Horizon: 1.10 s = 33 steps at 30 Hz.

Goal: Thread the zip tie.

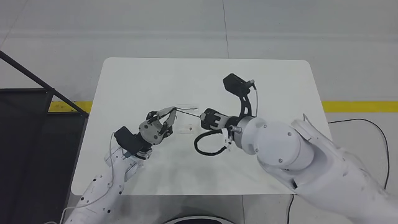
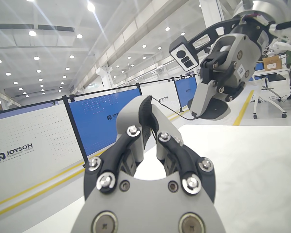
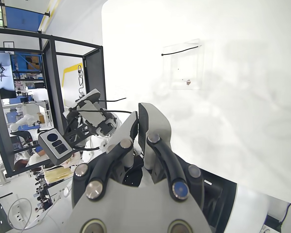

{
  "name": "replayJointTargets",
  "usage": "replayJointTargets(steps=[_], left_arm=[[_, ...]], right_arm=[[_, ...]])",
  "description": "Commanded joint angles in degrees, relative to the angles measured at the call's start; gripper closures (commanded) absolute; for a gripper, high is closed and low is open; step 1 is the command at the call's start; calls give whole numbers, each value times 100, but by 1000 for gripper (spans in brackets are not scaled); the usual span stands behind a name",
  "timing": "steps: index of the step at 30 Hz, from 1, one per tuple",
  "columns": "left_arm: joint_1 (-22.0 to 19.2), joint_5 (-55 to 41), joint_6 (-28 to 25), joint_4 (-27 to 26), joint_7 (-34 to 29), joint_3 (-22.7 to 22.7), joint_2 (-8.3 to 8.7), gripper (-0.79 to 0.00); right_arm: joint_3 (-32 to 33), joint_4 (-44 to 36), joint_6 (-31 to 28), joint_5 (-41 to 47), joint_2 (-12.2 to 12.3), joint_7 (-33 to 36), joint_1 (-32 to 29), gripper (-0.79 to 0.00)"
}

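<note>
A thin black zip tie (image 1: 186, 109) hangs in the air between my two grippers, above the white table (image 1: 267, 87). My left gripper (image 1: 166, 119) is shut on another zip tie; in its own wrist view the first tie runs from the fingertips to the other gripper. My right gripper (image 1: 203, 118) is shut on one end of the first tie, with its fingertips (image 2: 196, 116) closed around it. In the right wrist view the tie (image 3: 116, 111) spans from my right gripper (image 3: 137, 116) to the left gripper (image 3: 94, 115), and a loose tail (image 3: 116, 100) sticks out above it.
A clear plastic sheet (image 3: 181, 73) lies flat on the table under the grippers, with another black zip tie (image 3: 179, 50) on it. That sheet (image 1: 185, 128) shows faintly in the top view. A black frame stands off the table's left edge.
</note>
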Motion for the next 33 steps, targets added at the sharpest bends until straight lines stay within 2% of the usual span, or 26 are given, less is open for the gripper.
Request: replayJointTargets(steps=[1,12,33], left_arm=[[2,34,0,8,1,7,1,0],[-15,155,29,21,-33,28,3,0],[-7,66,47,1,-37,-22,2,0]], right_arm=[[55,4,-31,66,-17,-22,-21,0],[719,-40,-621,776,-42,-93,-437,0],[1340,-324,-1048,558,106,287,-1105,0]])
